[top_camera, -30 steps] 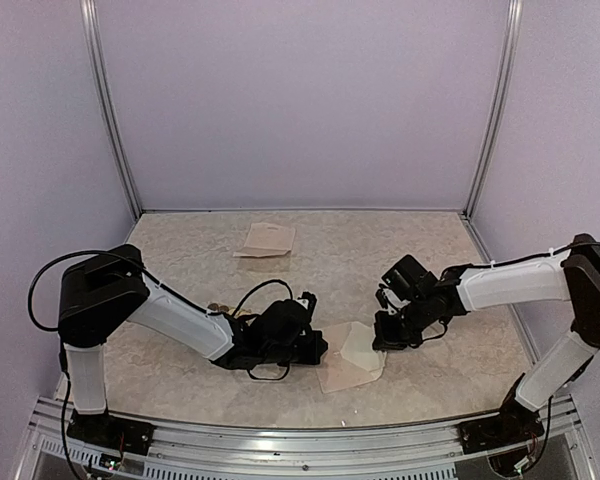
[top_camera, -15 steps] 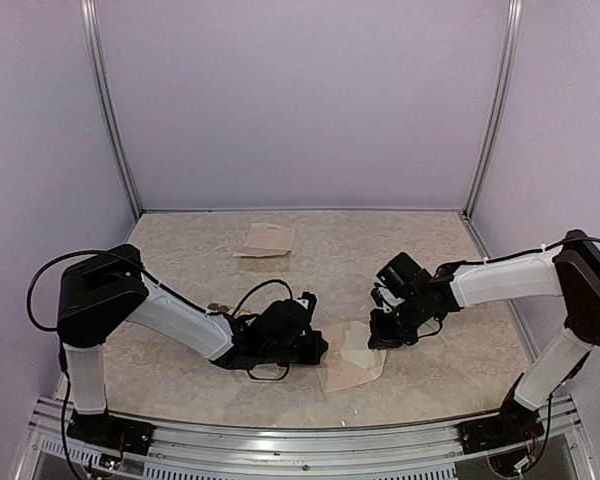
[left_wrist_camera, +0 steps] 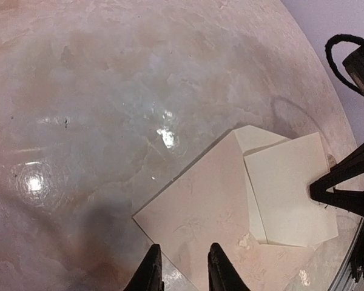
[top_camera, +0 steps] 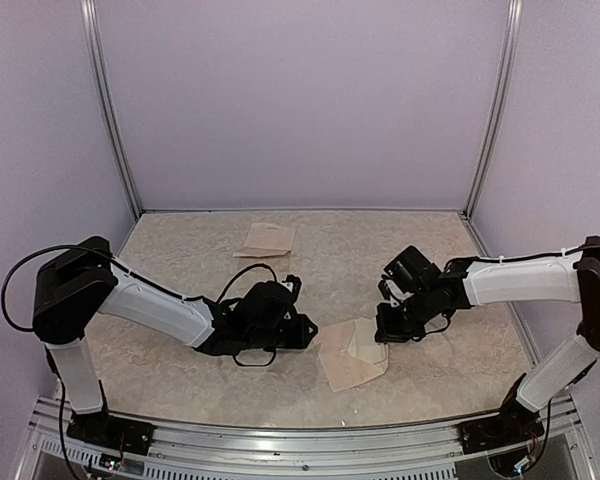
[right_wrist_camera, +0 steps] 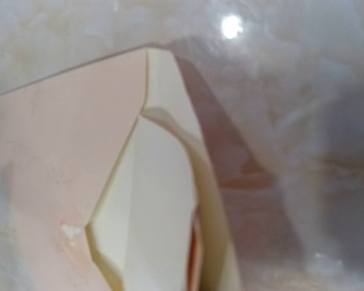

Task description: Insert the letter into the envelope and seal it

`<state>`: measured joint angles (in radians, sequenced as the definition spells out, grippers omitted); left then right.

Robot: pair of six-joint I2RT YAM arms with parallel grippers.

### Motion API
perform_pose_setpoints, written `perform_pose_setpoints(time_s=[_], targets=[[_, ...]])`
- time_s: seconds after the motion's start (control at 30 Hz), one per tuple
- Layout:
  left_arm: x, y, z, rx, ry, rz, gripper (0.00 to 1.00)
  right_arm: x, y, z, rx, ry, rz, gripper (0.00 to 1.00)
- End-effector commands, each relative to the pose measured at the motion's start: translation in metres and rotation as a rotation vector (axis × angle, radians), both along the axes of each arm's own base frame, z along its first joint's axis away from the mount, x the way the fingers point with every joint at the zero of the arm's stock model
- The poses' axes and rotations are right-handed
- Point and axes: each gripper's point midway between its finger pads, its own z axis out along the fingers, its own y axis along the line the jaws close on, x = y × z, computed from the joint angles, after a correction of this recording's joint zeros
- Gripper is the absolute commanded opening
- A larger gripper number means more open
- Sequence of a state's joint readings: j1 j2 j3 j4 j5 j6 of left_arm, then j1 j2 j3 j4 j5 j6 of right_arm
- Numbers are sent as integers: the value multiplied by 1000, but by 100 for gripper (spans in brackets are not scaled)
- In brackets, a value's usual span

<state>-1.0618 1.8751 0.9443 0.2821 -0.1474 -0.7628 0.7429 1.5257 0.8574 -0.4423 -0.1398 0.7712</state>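
While lying flat at front-centre, between both arms: pinkish-beige envelope (top_camera: 342, 365), thin matte paper, crisp creases, cream letter (left_wrist_camera: 288, 188) overlapping its right end. Seemingly pinned there by right gripper (top_camera: 384, 334), jaws fully closed, likely to steady insertion. Narrowly parted, empty left gripper (left_wrist_camera: 183, 270) just off near edge. Glossy marbled table (top_camera: 430, 260) beneath.

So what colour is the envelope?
Pale pinkish-beige; the envelope shows best in the left wrist view.

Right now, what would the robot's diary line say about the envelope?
envelope: flat on table, unsealed | left gripper: open, empty, near envelope edge | right gripper: shut, tip on cream paper
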Motion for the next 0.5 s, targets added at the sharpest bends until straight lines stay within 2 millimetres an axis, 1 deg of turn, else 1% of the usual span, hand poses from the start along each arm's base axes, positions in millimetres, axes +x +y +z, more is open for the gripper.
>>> perform_pose_setpoints(time_s=[0.0,0.13,0.27,0.47], targets=[[-12,6,-17,10,49,-7,27,-5,-11,-10,-53,40,-16,0],[-16,1,-21,-15,66,-20,30,-3,-12,-10,-61,42,-22,0],[-16,-4,-27,-14,76,-31,29,-4,-17,-10,-79,44,-44,0],[-17,-7,-36,-10,88,-37,29,-4,-25,-10,-86,38,-96,0]])
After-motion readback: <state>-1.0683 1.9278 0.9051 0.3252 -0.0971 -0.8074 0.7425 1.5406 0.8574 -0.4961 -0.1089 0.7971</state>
